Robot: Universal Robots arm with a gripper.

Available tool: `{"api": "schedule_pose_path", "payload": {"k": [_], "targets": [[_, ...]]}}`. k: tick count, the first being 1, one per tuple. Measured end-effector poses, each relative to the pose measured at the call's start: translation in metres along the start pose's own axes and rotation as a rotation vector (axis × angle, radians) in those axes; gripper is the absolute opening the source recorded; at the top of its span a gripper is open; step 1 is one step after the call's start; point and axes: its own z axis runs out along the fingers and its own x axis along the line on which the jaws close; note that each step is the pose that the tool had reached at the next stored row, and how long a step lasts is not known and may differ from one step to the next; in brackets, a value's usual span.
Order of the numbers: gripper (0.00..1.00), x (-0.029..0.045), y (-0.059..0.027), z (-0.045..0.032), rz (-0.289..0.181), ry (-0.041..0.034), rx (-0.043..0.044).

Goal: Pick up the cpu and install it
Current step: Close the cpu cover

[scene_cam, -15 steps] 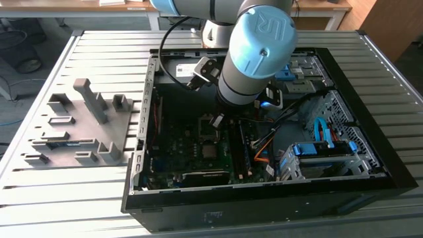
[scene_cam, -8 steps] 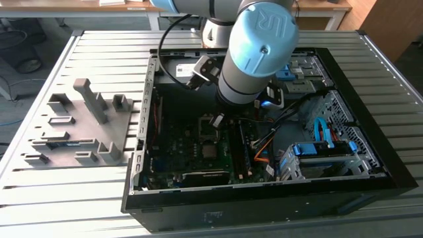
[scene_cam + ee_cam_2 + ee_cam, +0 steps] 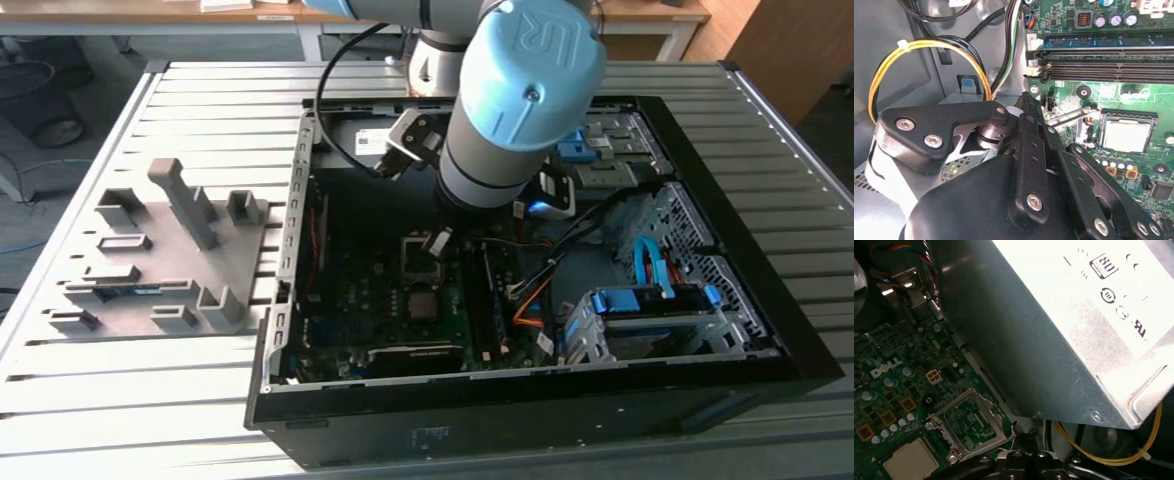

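Sitting socketed, the cpu [image 3: 910, 463] is cropped in the first wrist view.

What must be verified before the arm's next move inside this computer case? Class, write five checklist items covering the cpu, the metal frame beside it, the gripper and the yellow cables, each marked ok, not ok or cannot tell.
1. cpu located: ok, it lies flat on the motherboard.
2. cpu fully seated: cannot tell.
3. metal frame shut over the cpu: not ok, it lies swung open beside it.
4. gripper free of the cpu: ok, the cpu sits apart from it.
5. yellow cables clear of the cpu: ok, they loop off to one side.
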Motion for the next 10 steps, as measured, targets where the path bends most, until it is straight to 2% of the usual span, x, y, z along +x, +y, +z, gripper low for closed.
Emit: {"api": "schedule_pose_path", "payload": {"k": [10], "targets": [[0.10,0.0034,0.0018,-0.0098,-0.004,-0.0067,0.0091]]}}
